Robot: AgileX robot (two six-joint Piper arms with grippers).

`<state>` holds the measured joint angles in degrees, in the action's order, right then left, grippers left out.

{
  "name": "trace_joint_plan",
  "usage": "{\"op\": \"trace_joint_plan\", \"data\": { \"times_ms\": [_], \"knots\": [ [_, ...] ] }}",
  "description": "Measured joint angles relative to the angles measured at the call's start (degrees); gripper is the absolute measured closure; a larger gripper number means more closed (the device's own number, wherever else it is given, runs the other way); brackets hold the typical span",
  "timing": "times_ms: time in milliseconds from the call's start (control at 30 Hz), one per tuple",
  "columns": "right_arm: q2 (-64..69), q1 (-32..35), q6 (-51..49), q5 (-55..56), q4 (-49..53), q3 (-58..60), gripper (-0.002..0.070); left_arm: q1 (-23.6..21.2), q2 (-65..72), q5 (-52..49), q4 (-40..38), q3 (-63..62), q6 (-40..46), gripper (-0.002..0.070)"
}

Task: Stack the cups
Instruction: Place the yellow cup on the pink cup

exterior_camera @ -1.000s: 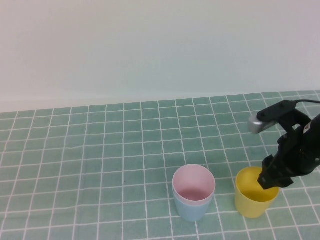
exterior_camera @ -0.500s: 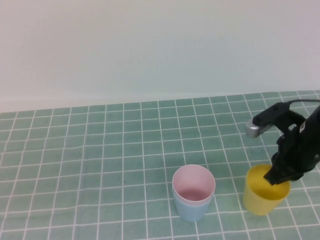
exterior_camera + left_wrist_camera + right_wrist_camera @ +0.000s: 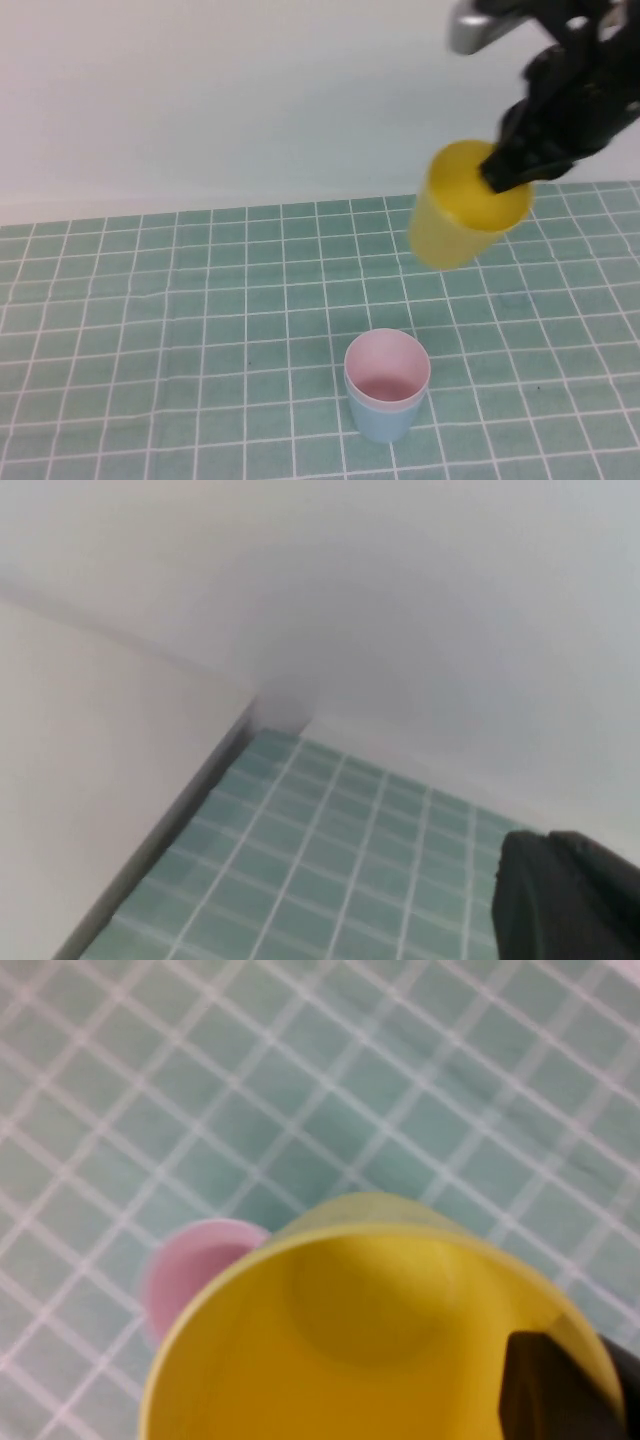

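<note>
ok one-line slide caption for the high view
Right gripper lifts the yellow cup by its rim, above the pink cup nested in the blue cup; left gripper unseen here.

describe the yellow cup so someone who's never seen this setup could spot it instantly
Start at the green checked table cover, then look up and to the robot's right, where the right gripper hangs in the air. It holds the yellow cup by the rim, tilted, clear of the table. The pink cup sits nested in the blue cup on the cover; the left gripper is moving elsewhere.
</note>
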<state>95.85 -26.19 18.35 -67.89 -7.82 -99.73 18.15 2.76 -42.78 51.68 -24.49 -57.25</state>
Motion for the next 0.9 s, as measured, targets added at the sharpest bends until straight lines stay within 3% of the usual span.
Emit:
{"op": "trace_joint_plan", "data": {
  "times_ms": [233,433,533,633,733,900],
  "knots": [
    [7.86,-9.01,-3.08,-2.81,2.6,-0.94,0.065,0.0,-2.84,1.68,2.0,9.93,-0.02,0.0676],
    [12.99,-10.23,-3.44,-2.9,4.11,-0.94,0.065,-0.13,-3.22,10.94,2.14,16.06,0.7,0.0676],
    [14.3,-10.23,-3.44,-2.9,4.21,-0.94,0.065,-1.13,-3.22,13.81,-12.79,17.6,12.85,0.0676],
    [15.5,-10.23,-3.44,-2.79,4.21,-0.94,0.065,-1.13,-3.22,16.5,-34.23,19.5,39.36,0.0676],
    [16.55,-10.23,-3.44,-2.79,4.11,-0.94,0.065,-1.13,-3.22,21.77,-48.77,23.0,58.68,0.0676],
    [17.64,-10.27,-3.44,-2.79,2.89,-0.94,0.061,-5.89,-3.22,25.19,-56.21,24.49,63.33,0.0676]
  ]
}}
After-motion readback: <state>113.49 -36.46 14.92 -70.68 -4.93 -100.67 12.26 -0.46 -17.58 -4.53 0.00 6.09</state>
